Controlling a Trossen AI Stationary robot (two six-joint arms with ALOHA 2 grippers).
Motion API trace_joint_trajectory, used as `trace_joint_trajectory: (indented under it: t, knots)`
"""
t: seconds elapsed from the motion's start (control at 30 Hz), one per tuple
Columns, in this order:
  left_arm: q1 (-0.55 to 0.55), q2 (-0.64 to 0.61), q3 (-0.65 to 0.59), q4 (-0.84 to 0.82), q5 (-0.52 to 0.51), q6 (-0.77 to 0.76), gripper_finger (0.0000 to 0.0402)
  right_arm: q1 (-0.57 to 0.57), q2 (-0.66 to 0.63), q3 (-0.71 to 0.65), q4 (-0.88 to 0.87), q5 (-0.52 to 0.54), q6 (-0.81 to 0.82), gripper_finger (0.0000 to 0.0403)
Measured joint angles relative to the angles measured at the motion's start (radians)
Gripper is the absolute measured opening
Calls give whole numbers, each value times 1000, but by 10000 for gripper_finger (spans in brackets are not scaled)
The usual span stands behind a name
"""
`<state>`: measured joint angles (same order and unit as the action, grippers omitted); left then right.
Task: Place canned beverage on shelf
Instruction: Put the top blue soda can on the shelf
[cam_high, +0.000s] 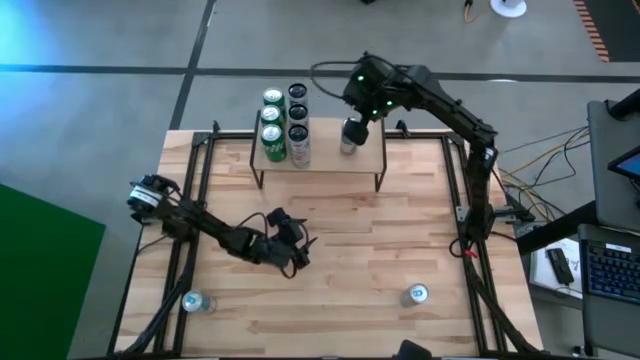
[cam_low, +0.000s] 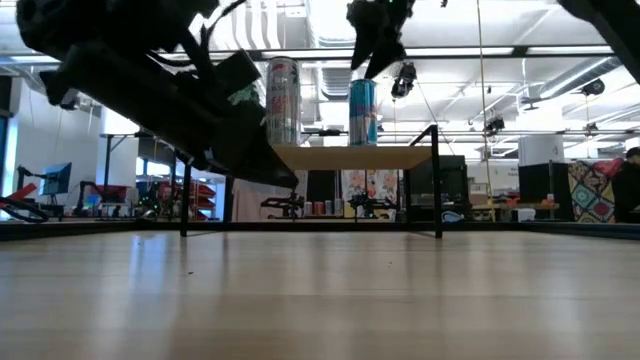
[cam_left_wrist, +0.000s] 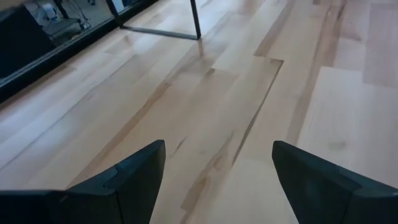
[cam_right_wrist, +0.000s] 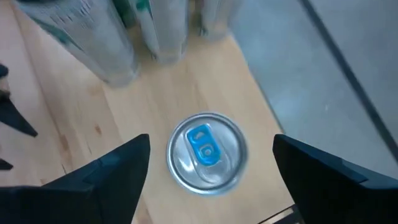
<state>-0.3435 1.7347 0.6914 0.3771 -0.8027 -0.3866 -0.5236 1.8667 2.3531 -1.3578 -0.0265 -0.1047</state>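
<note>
A silver can with a blue tab (cam_right_wrist: 207, 152) stands upright on its base on the shelf's light plank top (cam_right_wrist: 81, 130), right of the middle (cam_high: 350, 135). My right gripper (cam_right_wrist: 211, 143) hovers open above it, one finger out to each side of the can and clear of it; the low view shows the gripper (cam_low: 375, 40) above the can's top (cam_low: 363, 112). Several more cans (cam_high: 285, 122) stand upright on the shelf's left part. My left gripper (cam_high: 298, 252) is open low over the bare table, with nothing between its fingers (cam_left_wrist: 217, 180).
Two more cans stand on the table near its front edge, one at the left (cam_high: 195, 300) and one at the right (cam_high: 417, 294). The shelf's black wire legs (cam_high: 380, 180) stand on the table's far half. Bare wood lies between the shelf and the front cans.
</note>
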Motion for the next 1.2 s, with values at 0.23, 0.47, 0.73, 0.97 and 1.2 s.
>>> trace_joint_trajectory:
  t: [0.23,0.47,0.73,0.97,1.2]
  knots:
    - [-62,-30,0,-51,-70,-44,278,0,-100,-39,19,-30,-3,327]
    - [-151,-64,0,-182,-194,-178,278,8,-336,-456,295,-83,-2,327]
    - [-217,-69,0,-209,-261,-272,278,-1,-626,-1046,824,-86,-12,327]
    - [-216,-69,0,-208,-261,-320,274,-59,-679,-1331,1204,-198,16,327]
    - [-216,-68,0,-209,-254,-345,253,-136,-599,-1385,1382,-373,48,327]
